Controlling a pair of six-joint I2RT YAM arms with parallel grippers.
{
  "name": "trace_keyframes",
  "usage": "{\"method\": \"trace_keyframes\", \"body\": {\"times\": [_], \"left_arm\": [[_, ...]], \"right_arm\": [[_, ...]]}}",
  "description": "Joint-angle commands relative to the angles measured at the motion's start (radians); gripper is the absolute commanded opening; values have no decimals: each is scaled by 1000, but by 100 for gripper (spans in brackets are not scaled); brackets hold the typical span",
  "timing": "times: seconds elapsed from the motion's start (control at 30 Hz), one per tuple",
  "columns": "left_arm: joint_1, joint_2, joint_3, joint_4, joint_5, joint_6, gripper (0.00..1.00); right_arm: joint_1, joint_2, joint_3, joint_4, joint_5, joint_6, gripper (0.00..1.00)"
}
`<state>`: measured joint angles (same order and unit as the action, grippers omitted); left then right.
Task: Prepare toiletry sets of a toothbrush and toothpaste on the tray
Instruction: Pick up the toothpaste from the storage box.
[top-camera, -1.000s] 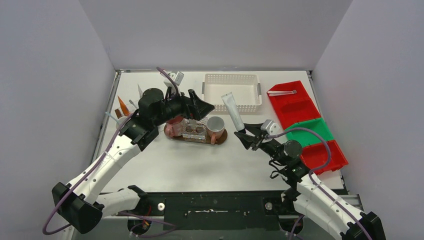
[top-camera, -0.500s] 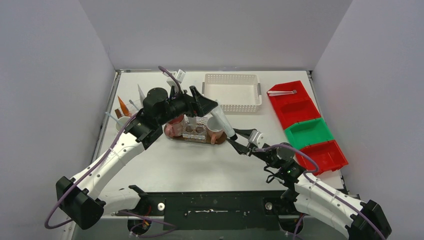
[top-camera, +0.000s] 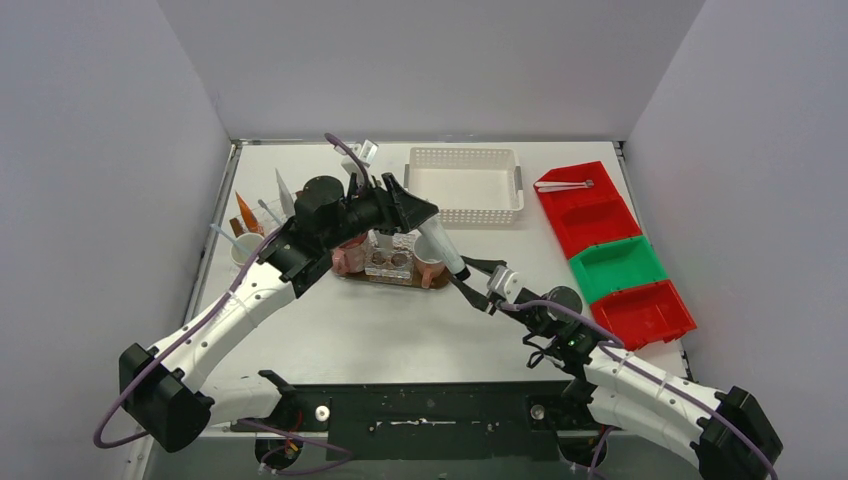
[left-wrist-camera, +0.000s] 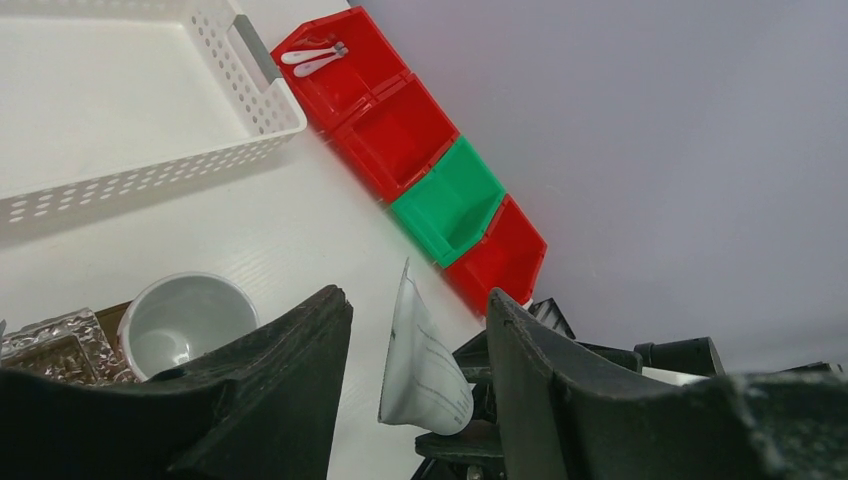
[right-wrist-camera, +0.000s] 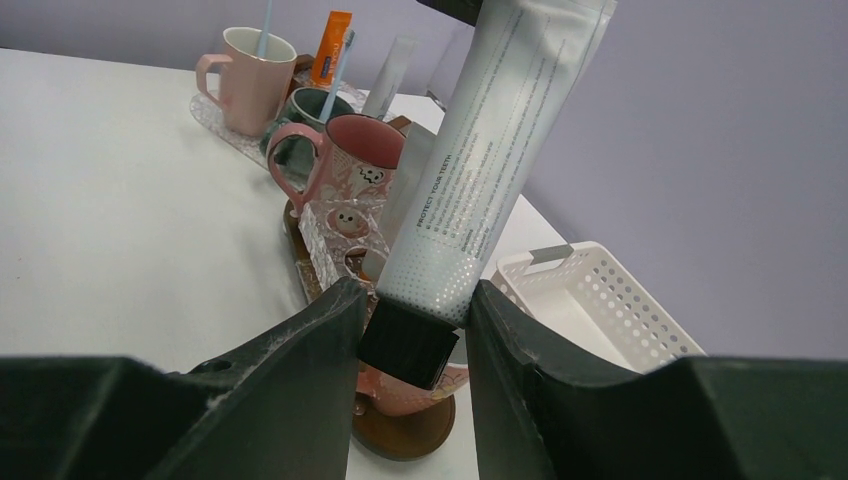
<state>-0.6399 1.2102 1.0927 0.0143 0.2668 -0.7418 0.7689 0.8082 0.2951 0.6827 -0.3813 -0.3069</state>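
Observation:
My right gripper (top-camera: 462, 278) (right-wrist-camera: 415, 295) is shut on the black-capped end of a white toothpaste tube (top-camera: 440, 244) (right-wrist-camera: 480, 170) and holds it tilted over the brown tray's (top-camera: 440, 279) right end. My left gripper (top-camera: 418, 208) (left-wrist-camera: 415, 298) is open, its jaws astride the tube's flat end (left-wrist-camera: 425, 365). On that tray stand a pink mug (right-wrist-camera: 350, 160) and a white mug with a pink handle (left-wrist-camera: 185, 320), which is empty. Further left, a pinkish-white mug (right-wrist-camera: 245, 80) and a dark green mug (right-wrist-camera: 305, 115) hold toothbrushes; tubes, one orange (right-wrist-camera: 335, 45), stand beside them.
A white perforated basket (top-camera: 465, 185) stands behind the tray. Red and green bins (top-camera: 610, 262) line the right side; the far red one holds two slim white items (top-camera: 563, 184). The enclosure walls close in on left, right and back.
My right gripper has carried the tube left, from in front of the basket to the tray. The tube's flat end is now between my left jaws. My left gripper shifted slightly right.

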Motion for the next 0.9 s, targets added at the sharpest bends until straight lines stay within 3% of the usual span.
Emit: {"method": "trace_keyframes", "body": {"times": [0.0, 0.23, 0.43, 0.5, 0.67, 0.87], "left_arm": [[-7, 0, 0, 69, 14, -11, 48], [-14, 2, -10, 107, 5, -23, 30], [-23, -2, -12, 125, 6, -15, 0], [-23, -10, -13, 125, 0, -4, 0], [-24, -39, -17, 124, -23, 51, 0], [-23, -69, -28, 136, -54, 120, 0]], "right_arm": [[14, 2, 33, 150, 26, -38, 0], [25, 6, 32, 153, 30, -53, 0], [29, 4, 28, 151, 41, -58, 0], [29, 3, 26, 149, 47, -58, 2], [29, -15, 16, 140, 80, -63, 21], [30, -57, -10, 135, 136, -61, 51]]}}
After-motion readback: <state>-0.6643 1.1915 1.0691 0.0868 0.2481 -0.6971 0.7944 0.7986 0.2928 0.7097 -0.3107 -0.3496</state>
